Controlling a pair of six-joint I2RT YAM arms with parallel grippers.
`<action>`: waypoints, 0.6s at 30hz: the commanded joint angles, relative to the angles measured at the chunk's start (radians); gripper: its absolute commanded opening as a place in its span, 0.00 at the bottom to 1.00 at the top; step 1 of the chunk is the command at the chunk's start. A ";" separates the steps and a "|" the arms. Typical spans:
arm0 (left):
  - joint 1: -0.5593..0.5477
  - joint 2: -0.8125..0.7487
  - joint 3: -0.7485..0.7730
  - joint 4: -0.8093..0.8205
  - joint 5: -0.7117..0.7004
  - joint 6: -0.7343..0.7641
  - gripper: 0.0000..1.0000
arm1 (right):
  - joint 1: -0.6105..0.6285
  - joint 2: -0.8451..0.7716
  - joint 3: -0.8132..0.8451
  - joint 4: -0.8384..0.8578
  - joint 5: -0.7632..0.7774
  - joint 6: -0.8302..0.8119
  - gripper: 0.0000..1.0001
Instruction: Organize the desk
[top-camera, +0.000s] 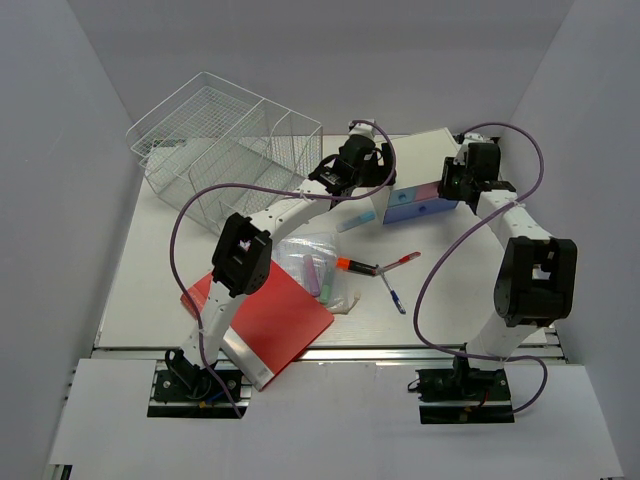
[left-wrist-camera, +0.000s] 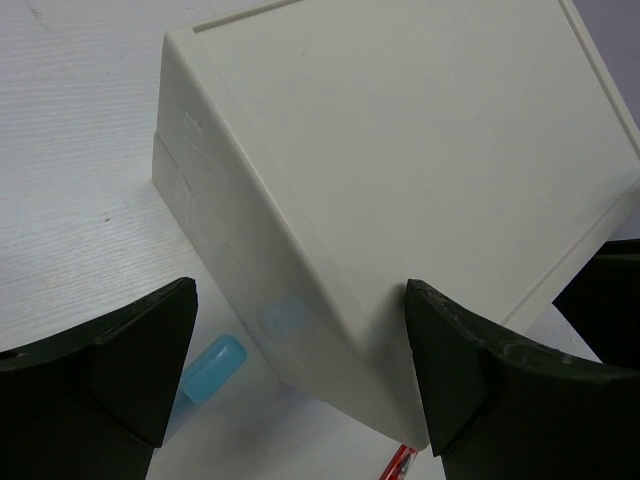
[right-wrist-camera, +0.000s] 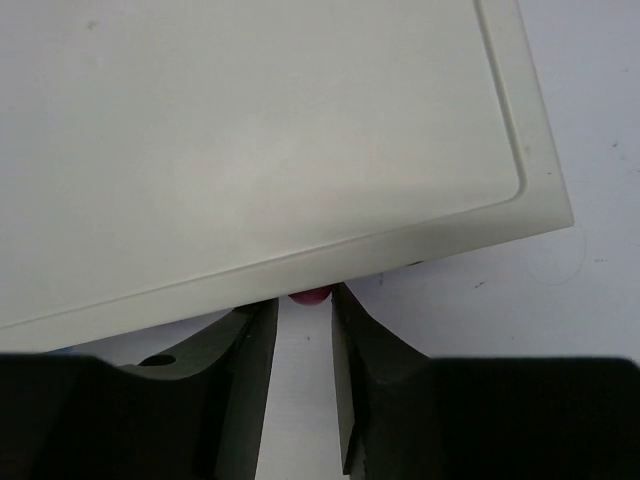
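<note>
The white desk (top-camera: 150, 270) holds a small white drawer box (top-camera: 425, 160) at the back, with a blue drawer (top-camera: 405, 208) and a pink drawer (top-camera: 436, 192). My left gripper (top-camera: 383, 168) is open and straddles the box's left front corner (left-wrist-camera: 330, 330); its wrist view shows the gripper (left-wrist-camera: 300, 300) with wide jaws. My right gripper (top-camera: 452, 188) is at the box's front right. In its wrist view the gripper (right-wrist-camera: 305, 300) is nearly closed on a pink drawer knob (right-wrist-camera: 312, 294) under the box's top edge (right-wrist-camera: 300, 150).
A wire basket (top-camera: 225, 150) stands at the back left. A red folder (top-camera: 270, 310) lies front left. A plastic bag (top-camera: 315, 262), an orange marker (top-camera: 355, 265), a red pen (top-camera: 400, 262) and a blue pen (top-camera: 393, 293) lie mid-desk. A light-blue capped item (left-wrist-camera: 210, 365) lies beside the box.
</note>
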 joint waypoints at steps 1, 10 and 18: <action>-0.006 0.014 -0.026 -0.203 -0.020 0.049 0.93 | 0.001 -0.013 0.027 0.069 -0.030 0.002 0.33; -0.006 0.024 -0.014 -0.215 -0.017 0.049 0.93 | -0.031 -0.047 -0.021 0.052 -0.021 -0.028 0.04; -0.006 0.044 0.005 -0.226 -0.026 0.040 0.93 | -0.060 -0.182 -0.191 0.013 -0.030 -0.103 0.01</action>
